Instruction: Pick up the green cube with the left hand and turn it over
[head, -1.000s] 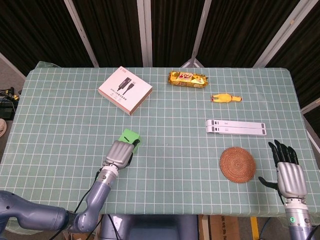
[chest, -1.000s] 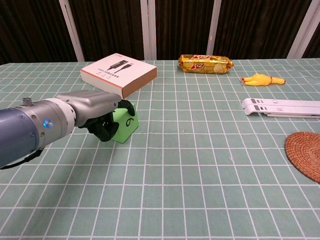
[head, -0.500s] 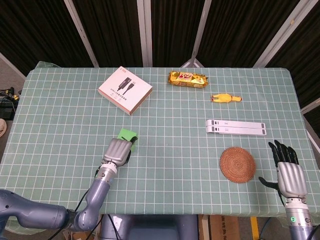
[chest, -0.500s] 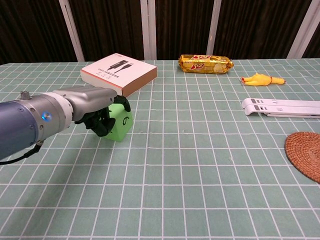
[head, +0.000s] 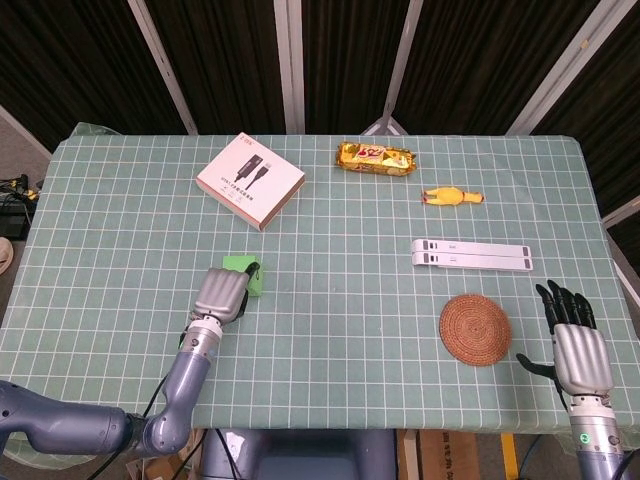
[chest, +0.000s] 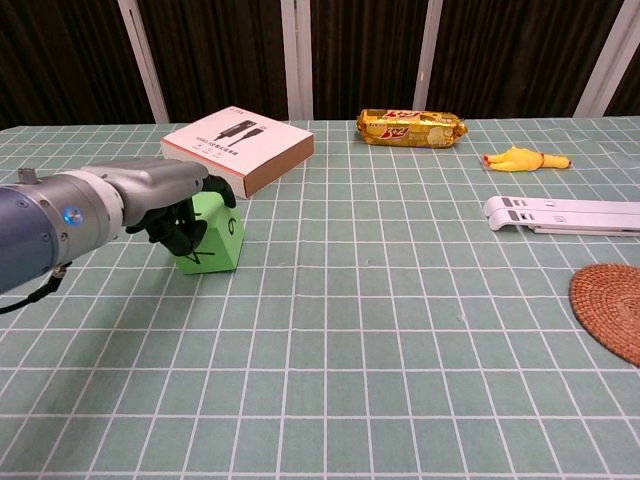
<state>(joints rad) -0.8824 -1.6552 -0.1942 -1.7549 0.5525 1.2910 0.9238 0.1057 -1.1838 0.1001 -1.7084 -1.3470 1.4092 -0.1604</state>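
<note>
The left hand (chest: 165, 190) is wrapped around the green cube (chest: 212, 235), its silver back facing up and its dark fingers (chest: 178, 232) curled down the cube's left side, so it grips the cube from the side. From the chest view the cube sits just to the right of the palm, and it looks tilted, with a lower edge near or on the table (chest: 400, 330); whether it is fully lifted cannot be told. A dark mark shows on the face turned toward the camera. The cube has no long axis to speak of, so the turn depends on the wrist rolling, probably to the right, where the cube's uncovered faces lie. From the head view a good part of the green cube shows beyond the knuckles, and the thumb's contact is hidden beneath the palm. Beyond the hand, just past the cube, lies the white box (chest: 238, 148), near enough that the roll may need some care. Farther right and away are the yellow snack packet (chest: 411, 127), the rubber chicken (chest: 522, 158), the white folded stand (chest: 565, 214) and the woven coaster (chest: 610, 312). The right hand (head: 578, 345) hovers well apart at the table's near right corner, fingers spread and holding nothing.
</note>
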